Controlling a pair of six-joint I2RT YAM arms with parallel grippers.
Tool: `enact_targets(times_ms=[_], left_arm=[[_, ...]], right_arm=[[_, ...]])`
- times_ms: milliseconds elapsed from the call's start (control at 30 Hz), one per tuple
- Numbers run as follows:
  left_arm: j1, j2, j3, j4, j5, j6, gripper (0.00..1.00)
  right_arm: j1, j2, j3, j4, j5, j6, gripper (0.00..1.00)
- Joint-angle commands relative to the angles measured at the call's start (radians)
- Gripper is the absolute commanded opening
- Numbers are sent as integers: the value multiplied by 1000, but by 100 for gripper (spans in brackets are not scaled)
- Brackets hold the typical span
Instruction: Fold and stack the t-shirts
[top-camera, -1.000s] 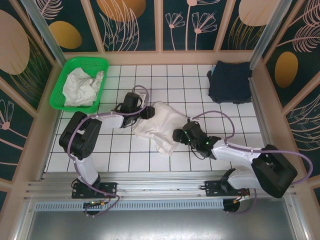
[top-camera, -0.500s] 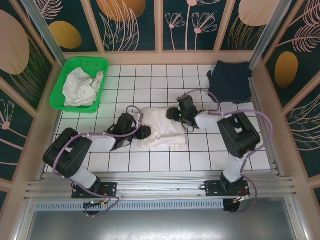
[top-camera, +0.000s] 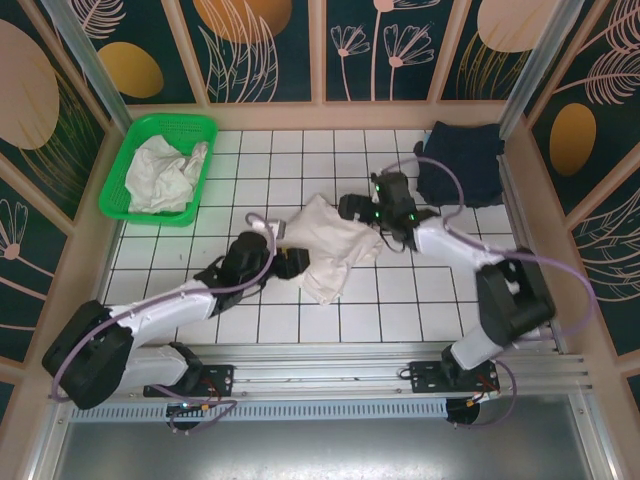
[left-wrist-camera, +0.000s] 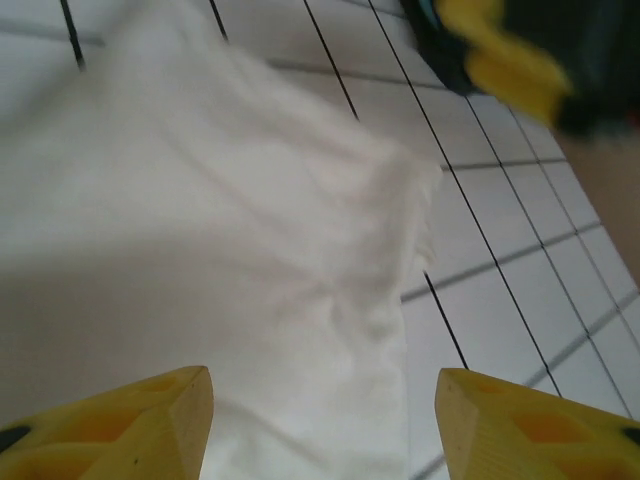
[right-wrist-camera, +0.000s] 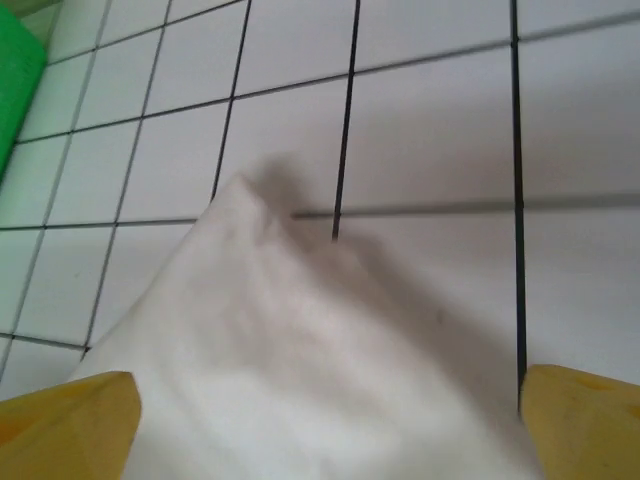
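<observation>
Shirt (top-camera: 335, 245) flanked, all jaws apart
Left gripper (top-camera: 291, 264) at its left edge, right gripper (top-camera: 349, 208) at its far edge, equally near

The bench (top-camera: 300, 320) is white tile crossed by thin dark grid lines. On it lies an off-white t-shirt (top-camera: 330, 245), plain and unpatterned, and in the far corner a dark navy t-shirt (top-camera: 458, 165). The mesh basket (top-camera: 170, 120) is vivid green with more off-white cloth (top-camera: 165, 175) inside. The walls (top-camera: 250, 50) are deep teal with mustard ovals and pale pink line-drawn leaves (rather loud). The arms (top-camera: 170, 310) are black and white with lilac cables (top-camera: 545, 255). The left hand (top-camera: 292, 263) and right hand (top-camera: 352, 207) are black, their fingers (left-wrist-camera: 140, 425) bright yellow.
</observation>
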Motion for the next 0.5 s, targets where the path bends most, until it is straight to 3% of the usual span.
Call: enact_targets(times_ms=[0, 200, 467], left_arm=[[71, 128, 160, -110, -72, 113, 59], [166, 423, 430, -149, -6, 169, 54], [178, 586, 486, -124, 36, 166, 53]], right_arm=[[149, -92, -156, 67, 92, 180, 99], [259, -108, -263, 80, 131, 340, 99], [243, -30, -269, 56, 175, 348, 99]])
